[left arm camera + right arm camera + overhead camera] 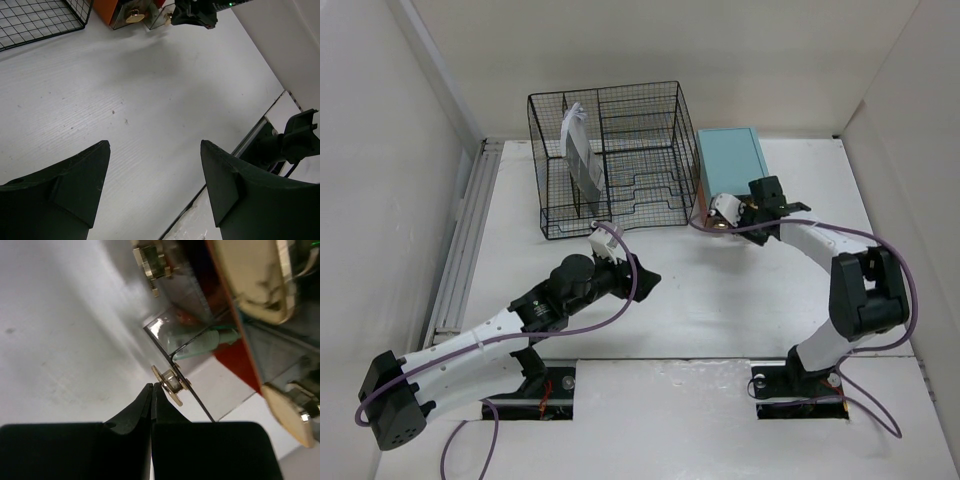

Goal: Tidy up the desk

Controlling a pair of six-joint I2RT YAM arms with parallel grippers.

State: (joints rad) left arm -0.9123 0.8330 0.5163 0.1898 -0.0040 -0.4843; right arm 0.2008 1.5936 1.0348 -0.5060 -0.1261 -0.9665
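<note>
The desk (720, 300) is a white matte tabletop; it also shows in the left wrist view (150, 90) and the right wrist view (60, 340). My right gripper (152, 386) is shut with nothing between its fingers. Its tips sit right beside the gold knob (172, 385) of a clear drawer front (215, 395) that stands slightly pulled out, at the front of the teal drawer box (730, 155). A pale green item (200, 346) lies inside that drawer. My left gripper (155, 142) is open and empty above the bare desk, mid-table (645, 280).
A black wire-mesh organizer (620, 150) stands at the back, left of the drawer box, with an upright paper bundle (582, 150) in it. A grey metal rail (460, 250) runs along the left edge. Pale walls enclose the desk. A second gold knob (132, 16) shows beside the right gripper (195, 12).
</note>
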